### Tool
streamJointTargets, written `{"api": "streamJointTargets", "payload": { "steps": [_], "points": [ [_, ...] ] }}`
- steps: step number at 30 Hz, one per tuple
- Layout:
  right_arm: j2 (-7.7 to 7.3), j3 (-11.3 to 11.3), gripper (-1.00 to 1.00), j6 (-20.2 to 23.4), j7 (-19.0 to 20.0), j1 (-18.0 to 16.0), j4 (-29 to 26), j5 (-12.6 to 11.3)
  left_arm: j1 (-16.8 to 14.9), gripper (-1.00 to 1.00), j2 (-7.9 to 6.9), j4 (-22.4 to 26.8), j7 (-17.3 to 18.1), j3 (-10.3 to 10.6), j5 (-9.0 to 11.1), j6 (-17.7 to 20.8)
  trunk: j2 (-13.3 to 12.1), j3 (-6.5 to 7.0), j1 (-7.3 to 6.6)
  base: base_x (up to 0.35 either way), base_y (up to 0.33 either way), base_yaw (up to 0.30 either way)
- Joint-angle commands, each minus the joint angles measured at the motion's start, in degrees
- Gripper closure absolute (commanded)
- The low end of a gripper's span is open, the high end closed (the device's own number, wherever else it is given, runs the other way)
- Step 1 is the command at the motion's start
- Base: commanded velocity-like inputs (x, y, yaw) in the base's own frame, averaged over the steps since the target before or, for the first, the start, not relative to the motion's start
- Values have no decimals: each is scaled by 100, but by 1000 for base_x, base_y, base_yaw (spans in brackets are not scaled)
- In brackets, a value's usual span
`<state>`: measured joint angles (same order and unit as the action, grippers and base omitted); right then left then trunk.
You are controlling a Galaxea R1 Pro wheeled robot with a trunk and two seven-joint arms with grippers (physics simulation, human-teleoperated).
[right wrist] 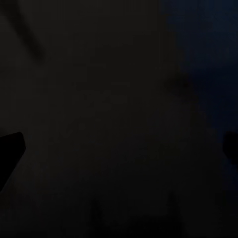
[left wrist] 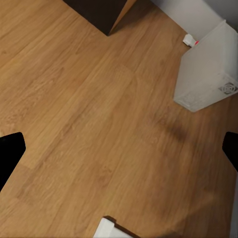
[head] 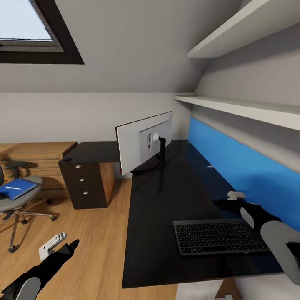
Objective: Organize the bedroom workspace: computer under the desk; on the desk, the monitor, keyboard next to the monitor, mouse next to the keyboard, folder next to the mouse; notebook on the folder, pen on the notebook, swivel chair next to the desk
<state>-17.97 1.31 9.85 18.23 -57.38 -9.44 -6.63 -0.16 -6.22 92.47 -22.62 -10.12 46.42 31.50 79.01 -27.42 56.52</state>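
The monitor (head: 143, 143) stands on the black desk (head: 166, 216) with its white back toward me. The keyboard (head: 218, 236) lies near the desk's front right. My right gripper (head: 228, 200) hovers open just beyond the keyboard, close over the desktop (right wrist: 99, 99). My left gripper (head: 62, 243) hangs open over the wood floor (left wrist: 89, 114). In the left wrist view the pale computer (left wrist: 208, 69) stands on the floor. The swivel chair (head: 18, 204) at far left carries the blue folder (head: 16, 187) with the white pen (head: 12, 188) on it. The mouse lies on the desk's left wing, above the drawers; the notebook is out of view.
A black drawer unit (head: 83, 183) with silver knobs supports the desk's left wing. A blue panel (head: 241, 166) lines the wall behind the desk, under two white shelves (head: 241, 106). A low wooden unit (head: 37, 152) stands behind the chair. Open floor lies between chair and desk.
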Motion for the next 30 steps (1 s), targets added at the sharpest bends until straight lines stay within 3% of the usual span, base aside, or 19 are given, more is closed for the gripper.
{"api": "streamJointTargets", "payload": {
  "steps": [1, 25, 30],
  "points": [
    [-3, 13, -100, 42, 14, -2, -10, -61, -2, -100, -2, 9, -49, 1, 61, 14, 45, -24, 23, 0, 0, 0],
    [4, 0, -100, 87, 14, -2, -14, -75, -2, -100, -10, 10, -49, -8, 61, 14, 1007, -455, 550, 0, 0, 0],
    [4, 1, -100, 89, 8, -2, -14, -75, -2, -100, -10, 8, -49, -8, 61, 14, 1007, -455, 550, 0, 0, 0]
  ]
}}
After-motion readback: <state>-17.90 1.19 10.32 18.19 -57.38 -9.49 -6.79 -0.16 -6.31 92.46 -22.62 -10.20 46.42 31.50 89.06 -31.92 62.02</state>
